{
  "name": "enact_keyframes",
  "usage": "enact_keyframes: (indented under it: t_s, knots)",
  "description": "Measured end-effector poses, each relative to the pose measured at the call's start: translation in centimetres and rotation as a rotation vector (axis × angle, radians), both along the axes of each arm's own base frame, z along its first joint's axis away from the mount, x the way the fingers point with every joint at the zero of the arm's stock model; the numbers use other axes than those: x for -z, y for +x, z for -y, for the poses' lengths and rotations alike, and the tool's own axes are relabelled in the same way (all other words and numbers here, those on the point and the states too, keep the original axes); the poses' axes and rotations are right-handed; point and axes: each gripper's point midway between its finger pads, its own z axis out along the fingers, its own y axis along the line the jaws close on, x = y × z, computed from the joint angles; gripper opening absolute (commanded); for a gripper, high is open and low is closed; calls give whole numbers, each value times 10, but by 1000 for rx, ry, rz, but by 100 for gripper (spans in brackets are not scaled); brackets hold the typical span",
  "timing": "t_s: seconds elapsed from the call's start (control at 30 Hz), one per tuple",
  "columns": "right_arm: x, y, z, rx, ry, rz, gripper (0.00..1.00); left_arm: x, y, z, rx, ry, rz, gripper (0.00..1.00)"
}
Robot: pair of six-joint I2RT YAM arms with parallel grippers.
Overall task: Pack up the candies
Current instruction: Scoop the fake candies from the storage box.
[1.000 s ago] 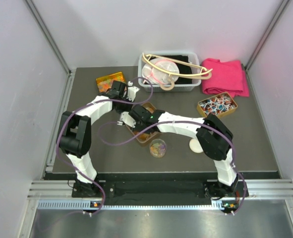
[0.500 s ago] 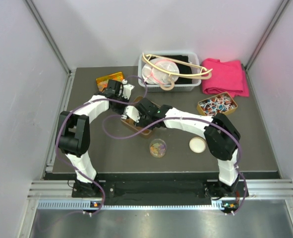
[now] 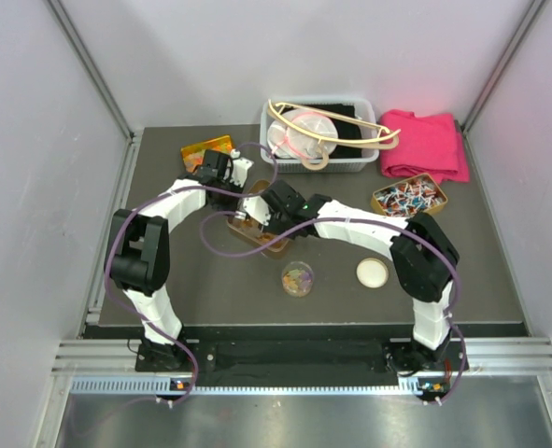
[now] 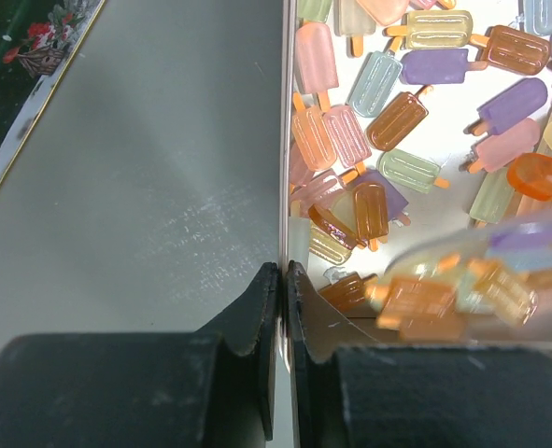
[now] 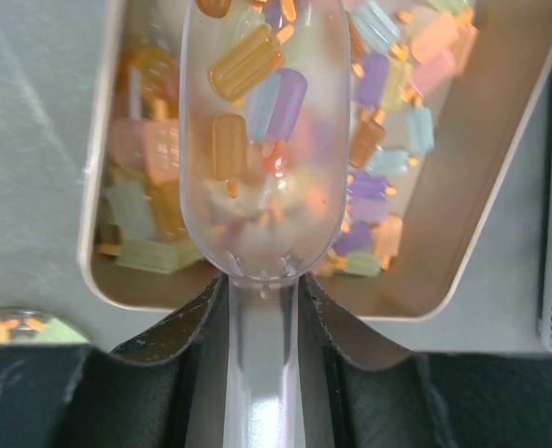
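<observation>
- The candies [image 4: 397, 117] are small translucent pieces in the shape of ice lollies, each with a short orange stick. The colours are orange, pink, purple, pale green, pale blue and brown.
- Most of them lie loose in one layer in a shallow tin [image 4: 283, 140] with a pale floor, which stands in the middle of the surface [image 4: 163, 187].
- Some candies are in the bowl of a clear scoop [image 5: 257, 252], which hangs over the tin, and a few are in a small round jar [image 3: 297, 278].
- The right hand [image 5: 261, 289] is closed on the handle of the scoop, with the bowl pointing away from it.
- The left hand [image 4: 282, 280] is closed on the thin left wall of the tin, one finger outside and one inside.
- The tin has low walls and rounded corners, and the neck of the scoop is over its near wall.
- Left of the pinched wall the surface is bare as far as a flat thing with a printed flower picture.
- The jar stands in front of the tin, apart from it, and a round lid [image 3: 373, 272] lies to the right of the jar.
- A pale grey bin [image 3: 341, 166] stands near, behind the tin, and both arms meet over the tin.
</observation>
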Motion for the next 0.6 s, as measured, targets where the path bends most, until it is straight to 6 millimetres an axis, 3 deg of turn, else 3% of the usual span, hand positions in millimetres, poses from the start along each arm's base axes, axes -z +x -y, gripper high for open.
enact_keyframes:
  t_s: [0.2, 0.6]
  knots:
    - [0, 8, 16, 38, 2, 11, 0, 0, 0, 0, -1, 1, 1, 0]
    - [-25, 6, 38, 80, 79, 28, 0, 0, 1, -1, -4, 0, 4, 0]
